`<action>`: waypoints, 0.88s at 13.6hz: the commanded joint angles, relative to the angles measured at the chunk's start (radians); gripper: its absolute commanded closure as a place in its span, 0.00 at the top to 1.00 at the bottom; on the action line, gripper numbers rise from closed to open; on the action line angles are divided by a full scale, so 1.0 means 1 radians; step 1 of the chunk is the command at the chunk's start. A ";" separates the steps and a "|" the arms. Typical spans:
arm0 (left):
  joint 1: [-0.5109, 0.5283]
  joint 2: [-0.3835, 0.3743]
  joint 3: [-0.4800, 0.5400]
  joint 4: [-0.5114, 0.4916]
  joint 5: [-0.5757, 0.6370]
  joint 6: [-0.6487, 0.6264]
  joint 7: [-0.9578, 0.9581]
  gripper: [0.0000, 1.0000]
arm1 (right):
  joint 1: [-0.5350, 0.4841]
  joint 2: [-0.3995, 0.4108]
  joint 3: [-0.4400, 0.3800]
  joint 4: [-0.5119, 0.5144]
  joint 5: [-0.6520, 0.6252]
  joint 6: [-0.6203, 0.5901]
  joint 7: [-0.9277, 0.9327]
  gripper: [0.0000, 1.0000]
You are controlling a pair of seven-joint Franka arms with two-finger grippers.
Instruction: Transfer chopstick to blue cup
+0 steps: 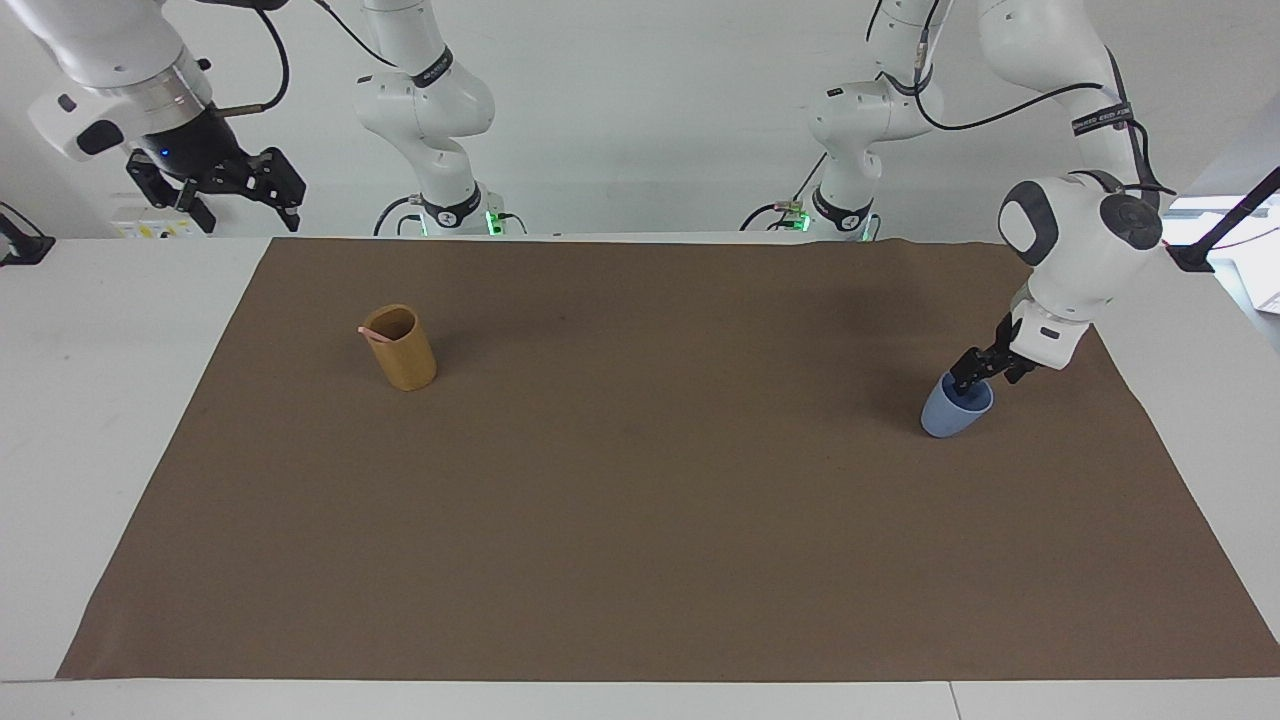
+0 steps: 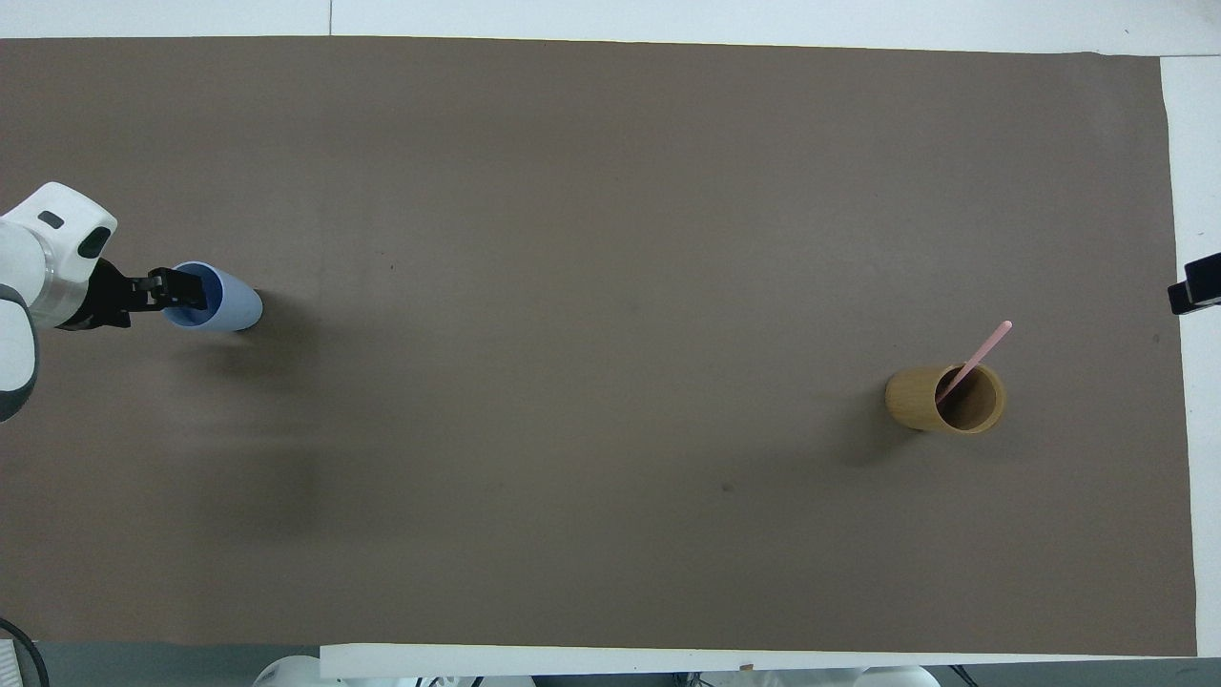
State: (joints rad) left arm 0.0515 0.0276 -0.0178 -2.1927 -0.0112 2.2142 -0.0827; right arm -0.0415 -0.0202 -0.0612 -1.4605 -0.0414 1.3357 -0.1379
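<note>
One pale pink chopstick (image 2: 983, 351) leans in the tan cup (image 2: 911, 401) toward the right arm's end of the table; only its tip (image 1: 366, 329) shows over the tan cup (image 1: 405, 360) in the facing view. The blue cup (image 1: 945, 418) stands upright toward the left arm's end. My left gripper (image 1: 985, 375) is down at the blue cup's rim, open, with its fingers astride the rim on the side toward the table's end. From overhead the left gripper (image 2: 181, 291) covers part of the blue cup (image 2: 234, 310). My right gripper (image 1: 215, 185) waits open and empty, raised over the table's edge beside the mat.
A brown mat (image 1: 640, 520) covers most of the white table (image 1: 90, 400). The two cups are the only things on it. The right gripper's tip (image 2: 1192, 286) shows at the overhead view's edge.
</note>
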 commanded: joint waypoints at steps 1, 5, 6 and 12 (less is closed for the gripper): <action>0.004 -0.041 -0.004 -0.038 -0.009 0.022 -0.017 0.90 | -0.001 -0.023 0.003 -0.026 -0.005 -0.001 0.011 1.00; 0.004 -0.029 -0.004 -0.033 -0.009 0.033 -0.034 0.00 | -0.001 -0.023 0.003 -0.026 -0.005 -0.001 0.011 1.00; -0.002 -0.028 -0.004 -0.032 -0.009 0.048 -0.037 0.00 | 0.000 -0.023 0.003 -0.026 -0.005 -0.001 0.011 1.00; -0.276 -0.011 -0.005 0.008 -0.009 0.076 -0.372 0.00 | -0.001 -0.023 0.003 -0.026 -0.005 -0.001 0.011 1.00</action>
State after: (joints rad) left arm -0.0967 0.0216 -0.0306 -2.1960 -0.0140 2.2742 -0.3162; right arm -0.0415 -0.0214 -0.0612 -1.4631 -0.0414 1.3357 -0.1379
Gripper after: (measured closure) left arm 0.956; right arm 0.000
